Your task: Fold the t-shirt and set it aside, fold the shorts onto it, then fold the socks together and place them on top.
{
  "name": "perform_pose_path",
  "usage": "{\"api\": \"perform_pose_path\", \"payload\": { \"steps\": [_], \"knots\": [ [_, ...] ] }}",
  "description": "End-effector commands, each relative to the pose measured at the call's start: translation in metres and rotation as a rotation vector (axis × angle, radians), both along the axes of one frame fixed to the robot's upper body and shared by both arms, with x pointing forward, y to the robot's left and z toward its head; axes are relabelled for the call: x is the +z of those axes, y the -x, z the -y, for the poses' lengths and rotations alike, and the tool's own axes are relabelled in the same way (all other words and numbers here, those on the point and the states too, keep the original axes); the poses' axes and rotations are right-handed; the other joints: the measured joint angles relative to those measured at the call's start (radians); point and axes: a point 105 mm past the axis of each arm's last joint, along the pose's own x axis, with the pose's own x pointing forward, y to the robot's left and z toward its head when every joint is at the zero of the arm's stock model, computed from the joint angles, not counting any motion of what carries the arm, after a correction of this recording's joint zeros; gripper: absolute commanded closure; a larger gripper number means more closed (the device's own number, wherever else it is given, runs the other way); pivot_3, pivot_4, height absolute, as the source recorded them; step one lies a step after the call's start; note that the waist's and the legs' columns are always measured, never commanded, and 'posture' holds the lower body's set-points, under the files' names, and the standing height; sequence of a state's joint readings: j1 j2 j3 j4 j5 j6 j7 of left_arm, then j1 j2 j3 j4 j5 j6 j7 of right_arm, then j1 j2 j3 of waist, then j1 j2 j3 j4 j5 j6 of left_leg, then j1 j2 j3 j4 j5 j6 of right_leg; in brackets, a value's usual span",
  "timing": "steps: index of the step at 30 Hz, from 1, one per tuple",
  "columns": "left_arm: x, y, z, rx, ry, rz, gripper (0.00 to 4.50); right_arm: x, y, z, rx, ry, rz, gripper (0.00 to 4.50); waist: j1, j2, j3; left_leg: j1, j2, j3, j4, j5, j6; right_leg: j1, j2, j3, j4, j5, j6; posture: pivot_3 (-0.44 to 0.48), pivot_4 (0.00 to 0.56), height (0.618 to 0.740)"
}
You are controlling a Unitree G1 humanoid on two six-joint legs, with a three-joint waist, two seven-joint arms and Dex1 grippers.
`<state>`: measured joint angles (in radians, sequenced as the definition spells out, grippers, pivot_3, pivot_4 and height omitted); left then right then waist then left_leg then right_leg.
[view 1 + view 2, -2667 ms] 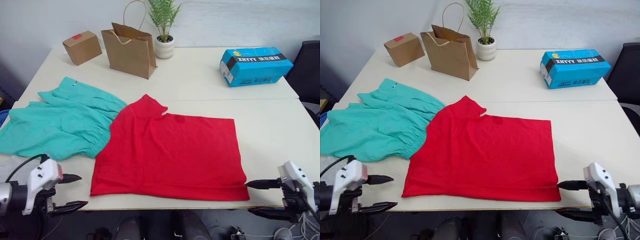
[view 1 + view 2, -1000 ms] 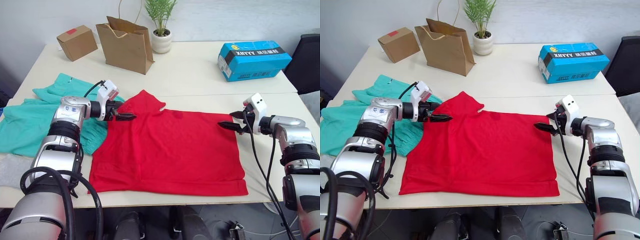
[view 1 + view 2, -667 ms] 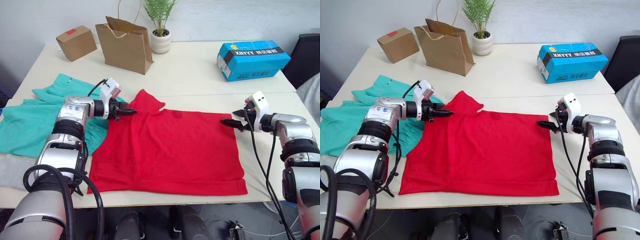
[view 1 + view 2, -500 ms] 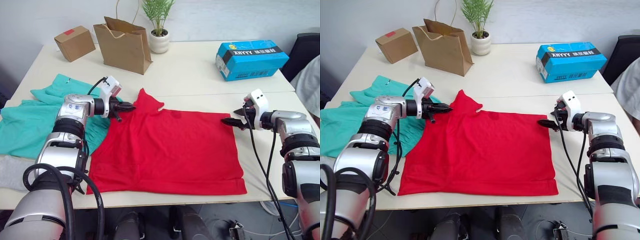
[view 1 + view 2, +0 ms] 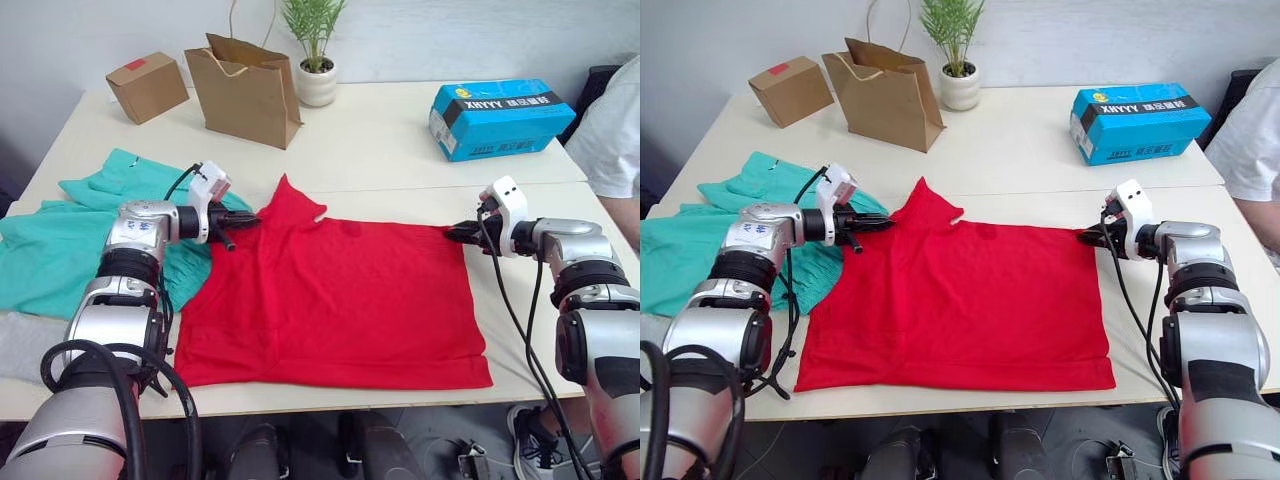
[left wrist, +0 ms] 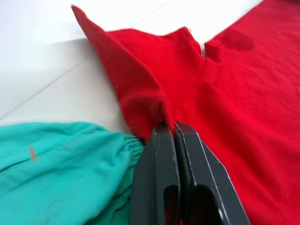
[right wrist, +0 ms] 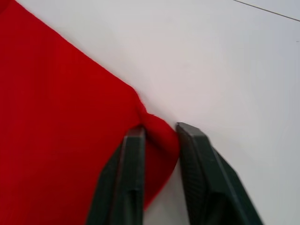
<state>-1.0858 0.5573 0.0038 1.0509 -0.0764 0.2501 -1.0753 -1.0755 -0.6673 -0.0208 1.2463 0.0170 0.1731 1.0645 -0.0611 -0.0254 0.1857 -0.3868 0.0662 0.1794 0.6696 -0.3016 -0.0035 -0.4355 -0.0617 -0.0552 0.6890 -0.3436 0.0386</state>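
Note:
The red t-shirt (image 5: 330,290) lies flat in the middle of the table, its far left corner raised in a peak. My left gripper (image 5: 243,218) is shut on the t-shirt's far left edge; the left wrist view shows red cloth pinched at the fingertips (image 6: 166,129). Red cloth also bunches between the two fingers of my right gripper (image 5: 458,231), closing on the far right corner, as the right wrist view (image 7: 159,131) shows. The teal shorts (image 5: 60,240) lie crumpled at the left, touching the t-shirt. The light grey socks (image 5: 22,345) lie at the near left edge.
Along the far side stand a cardboard box (image 5: 147,87), a brown paper bag (image 5: 245,85), a potted plant (image 5: 317,60) and a blue box (image 5: 502,105). A person in a white shirt (image 5: 612,130) is at the right edge of the table (image 5: 380,150).
Both grippers have moved to the t-shirt's far corners; the left has closed, the right is still closing. A person in white has come into view at the right.

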Motion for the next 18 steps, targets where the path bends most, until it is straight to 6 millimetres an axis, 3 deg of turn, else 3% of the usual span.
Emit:
{"api": "perform_pose_path", "payload": {
  "steps": [1, 8, 18],
  "knots": [
    [0.02, 0.002, -0.002, -0.015, 0.027, 0.045, 4.5, 0.018, 0.0, 0.0, 0.031, -0.039, 0.06, 4.46, 0.0, 0.0, 0.0, 0.0, 0.0, 0.0, 0.0, 0.0, 0.0, 0.0, 0.0, 0.0, 0.0, 0.0, 0.0, 0.0, 0.15, 0.74],
    [0.038, 0.004, -0.007, -0.002, 0.029, 0.079, 4.5, 0.032, 0.005, 0.004, 0.084, -0.063, 0.116, 4.46, -0.001, 0.0, 0.0, 0.0, 0.0, 0.0, 0.0, 0.0, 0.0, 0.0, 0.0, 0.0, 0.0, 0.0, 0.0, 0.0, 0.15, 0.74],
    [0.019, 0.026, -0.027, 0.003, 0.003, 0.04, 4.5, 0.035, 0.023, 0.012, 0.168, -0.082, 0.16, 4.46, 0.001, 0.0, 0.0, 0.0, 0.0, 0.0, 0.002, 0.0, 0.0, -0.001, 0.0, 0.001, 0.001, 0.0, 0.0, 0.0, 0.15, 0.74]
  ]
}}
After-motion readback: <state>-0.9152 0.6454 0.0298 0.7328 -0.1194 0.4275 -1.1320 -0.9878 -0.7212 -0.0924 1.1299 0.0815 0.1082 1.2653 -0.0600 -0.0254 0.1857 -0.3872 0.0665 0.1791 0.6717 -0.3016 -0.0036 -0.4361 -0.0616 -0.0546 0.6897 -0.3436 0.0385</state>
